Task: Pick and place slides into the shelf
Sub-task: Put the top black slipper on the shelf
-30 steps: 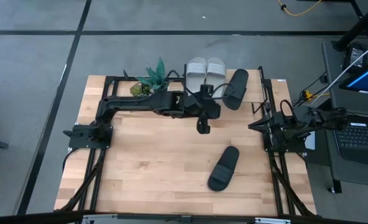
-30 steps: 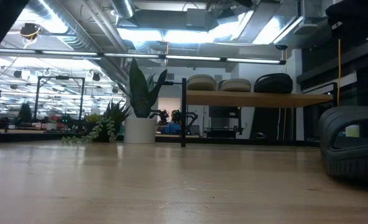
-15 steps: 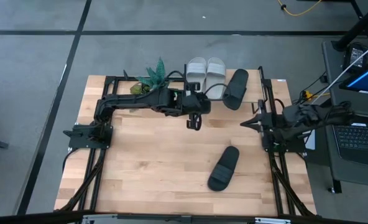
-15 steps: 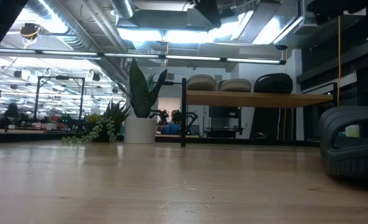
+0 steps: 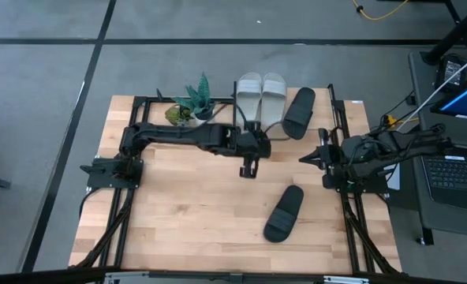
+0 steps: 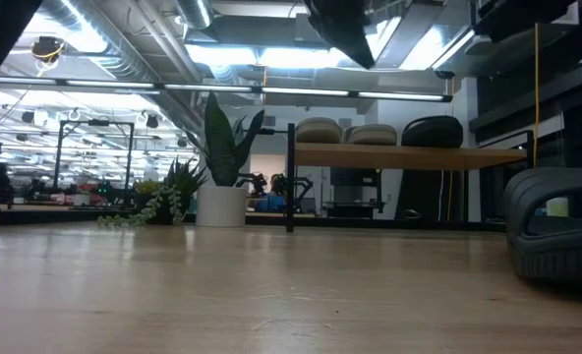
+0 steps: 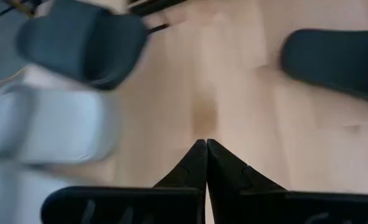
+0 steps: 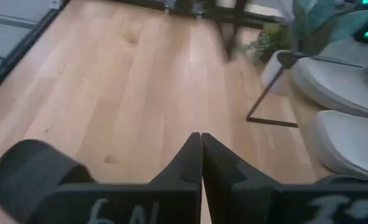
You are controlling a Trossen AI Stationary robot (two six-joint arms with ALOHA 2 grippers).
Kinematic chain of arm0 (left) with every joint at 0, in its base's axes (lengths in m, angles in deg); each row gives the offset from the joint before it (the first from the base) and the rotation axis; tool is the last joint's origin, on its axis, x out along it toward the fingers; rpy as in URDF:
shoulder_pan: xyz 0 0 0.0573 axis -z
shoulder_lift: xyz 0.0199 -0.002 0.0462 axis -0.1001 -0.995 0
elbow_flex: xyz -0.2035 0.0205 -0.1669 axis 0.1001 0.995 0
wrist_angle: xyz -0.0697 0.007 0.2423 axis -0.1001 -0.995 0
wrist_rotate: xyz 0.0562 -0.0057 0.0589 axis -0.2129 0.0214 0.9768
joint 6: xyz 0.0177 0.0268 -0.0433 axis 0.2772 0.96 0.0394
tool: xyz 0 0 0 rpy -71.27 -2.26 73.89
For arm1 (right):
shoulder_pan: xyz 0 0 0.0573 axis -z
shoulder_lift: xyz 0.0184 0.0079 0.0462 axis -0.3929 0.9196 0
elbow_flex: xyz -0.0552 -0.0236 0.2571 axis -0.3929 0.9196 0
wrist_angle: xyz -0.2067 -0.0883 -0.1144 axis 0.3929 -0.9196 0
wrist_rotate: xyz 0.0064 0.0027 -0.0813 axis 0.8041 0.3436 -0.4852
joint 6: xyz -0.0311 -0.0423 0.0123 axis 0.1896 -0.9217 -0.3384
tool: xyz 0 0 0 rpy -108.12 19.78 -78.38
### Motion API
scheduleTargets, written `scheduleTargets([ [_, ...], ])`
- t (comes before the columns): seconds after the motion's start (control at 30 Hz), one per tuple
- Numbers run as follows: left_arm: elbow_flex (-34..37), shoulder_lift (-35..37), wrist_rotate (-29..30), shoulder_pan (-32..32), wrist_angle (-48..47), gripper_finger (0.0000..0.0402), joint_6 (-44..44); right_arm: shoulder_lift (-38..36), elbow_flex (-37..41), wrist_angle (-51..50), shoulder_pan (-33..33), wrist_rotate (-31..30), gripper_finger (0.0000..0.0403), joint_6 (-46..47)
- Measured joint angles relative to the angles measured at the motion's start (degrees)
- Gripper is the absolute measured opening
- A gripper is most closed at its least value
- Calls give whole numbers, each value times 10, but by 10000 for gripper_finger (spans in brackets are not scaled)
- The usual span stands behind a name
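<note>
Hovering empty over mid-table, left gripper (image 5: 248, 169) pinched closed, right gripper (image 5: 305, 158) likewise closed and empty at the right, two grey-white slides (image 5: 260, 88) and one black slide (image 5: 299, 112) on the shelf (image 6: 409, 155), other black slide (image 5: 284, 213) lying near on the tabletop (image 5: 186, 213).

Low view: black slide (image 6: 556, 224) cut off at right edge. Left wrist view: pale slides (image 7: 44, 127) blurred, running off frame. Shelf (image 5: 328, 110) uprights visible beside slides from above.

Grey floor (image 5: 44, 118) crossed by dark lines — bright ceiling strip lights (image 6: 271, 54) glared over distant desks (image 6: 65, 202).
</note>
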Motion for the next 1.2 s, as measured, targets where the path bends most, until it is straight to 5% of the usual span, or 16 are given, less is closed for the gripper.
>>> scheduleTargets([
  [0.4,159,40,-35,0,157,0,10,-12,-6,-15,12,-43,16,14],
  [0.9,521,317,-37,-19,441,0,-18,39,-6,7,82,-92,85,-17],
  [1.2,649,420,-37,-40,501,0,-29,142,-72,-59,125,-90,120,-3],
])
